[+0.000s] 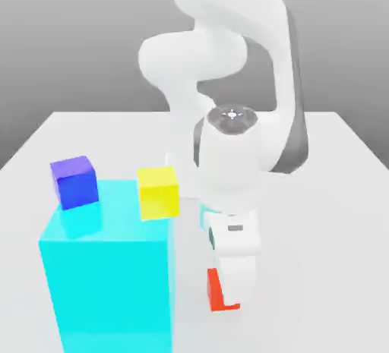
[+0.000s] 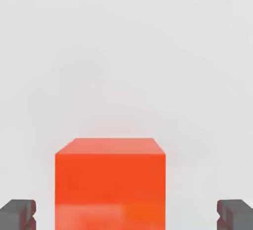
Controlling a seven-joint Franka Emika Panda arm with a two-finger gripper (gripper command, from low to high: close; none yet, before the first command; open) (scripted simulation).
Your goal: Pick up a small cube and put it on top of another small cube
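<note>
The white arm reaches down over the bench (image 1: 334, 162), its end effector (image 1: 228, 287) lowered near the front edge, right at the small red cube (image 1: 216, 289), which rests on the bench surface and is partly hidden behind the hand. In the hand view the red cube (image 2: 109, 182) sits between the two dark fingertips (image 2: 19, 213), which stand spread wide with a gap on each side, so the end effector is released and grips nothing. The small blue cube with a purple top (image 1: 75, 181) sits on the big cyan block (image 1: 110, 283) toward the exterior view's left, at the block's far corner. A yellow cube (image 1: 158, 191) stands on top of the block, at its right edge.
</note>
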